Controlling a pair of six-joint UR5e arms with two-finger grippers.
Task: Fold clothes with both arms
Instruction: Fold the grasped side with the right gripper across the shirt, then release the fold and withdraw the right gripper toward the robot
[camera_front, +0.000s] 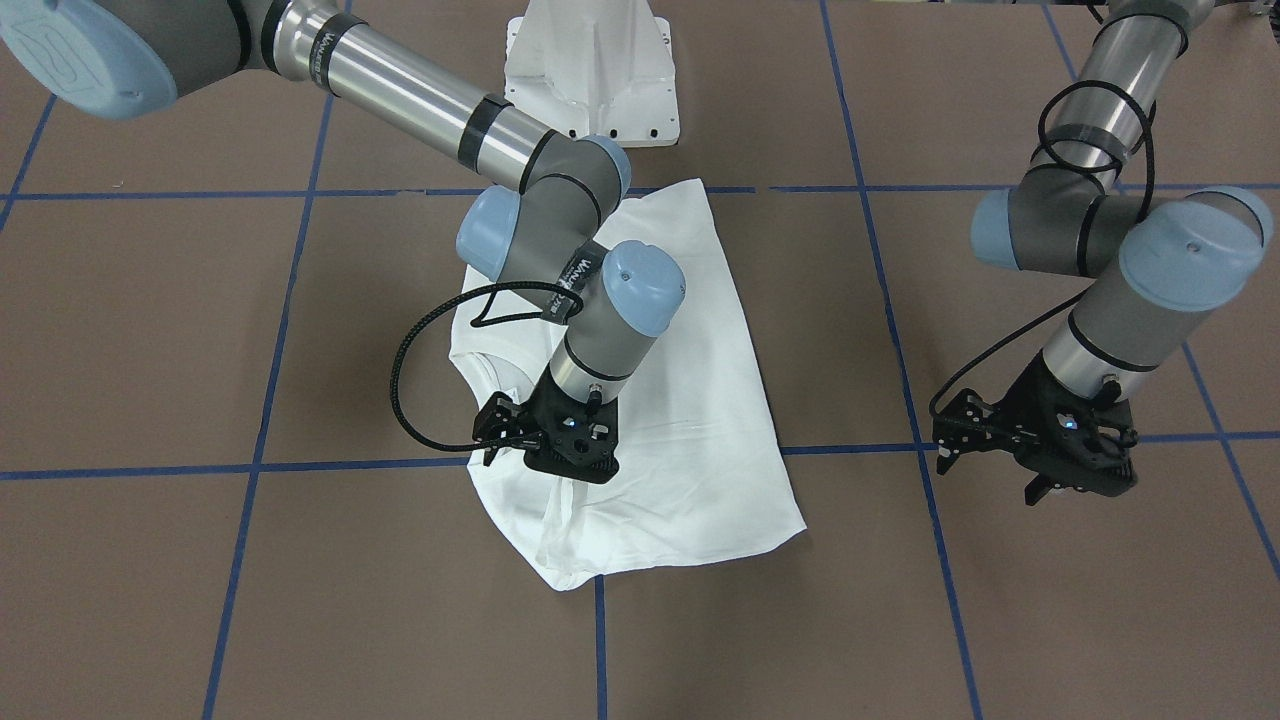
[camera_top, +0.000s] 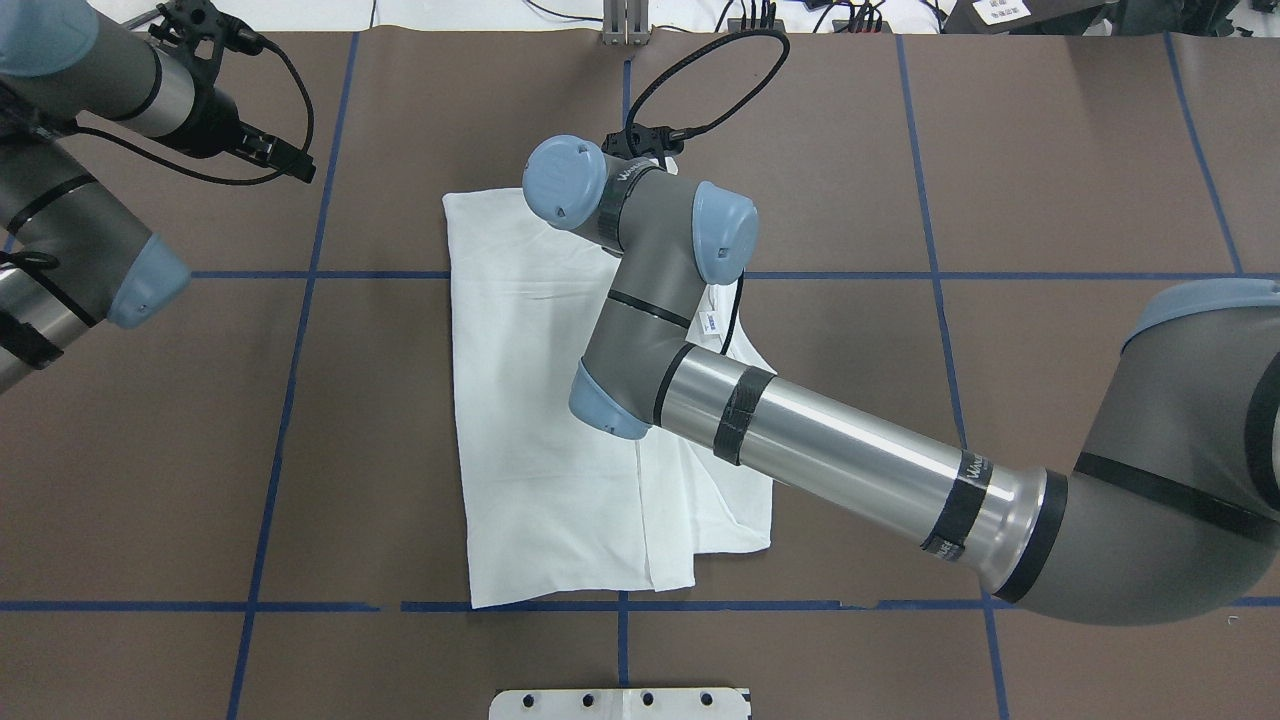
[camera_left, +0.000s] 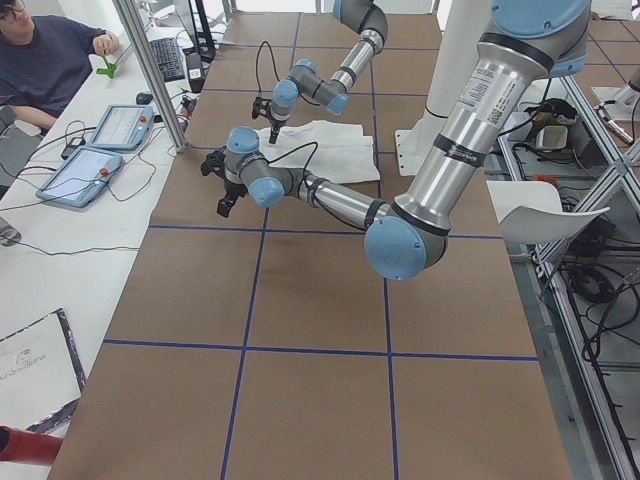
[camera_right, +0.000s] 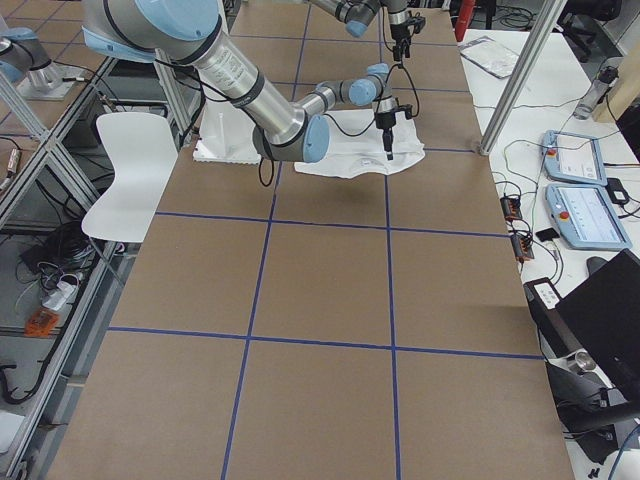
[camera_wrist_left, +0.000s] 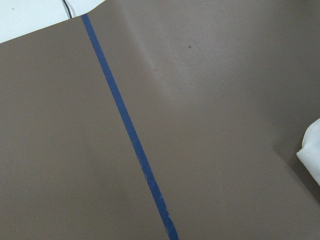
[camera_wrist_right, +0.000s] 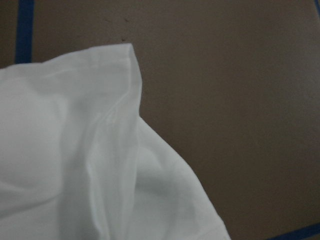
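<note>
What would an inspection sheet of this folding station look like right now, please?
Surface: brown table marked with a blue tape grid.
Job's things: white T-shirt lying partly folded into a long panel, hem corners uneven.
Clutter: nothing seen; only the white pedestal base at the robot's edge.
Grippers: right gripper low over the T-shirt near its collar; left gripper over bare table, apart from the T-shirt; jaw states unclear.
Cables: black cable loops off the right wrist beside the T-shirt.
Surroundings: seated person and tablets at the side bench.
</note>
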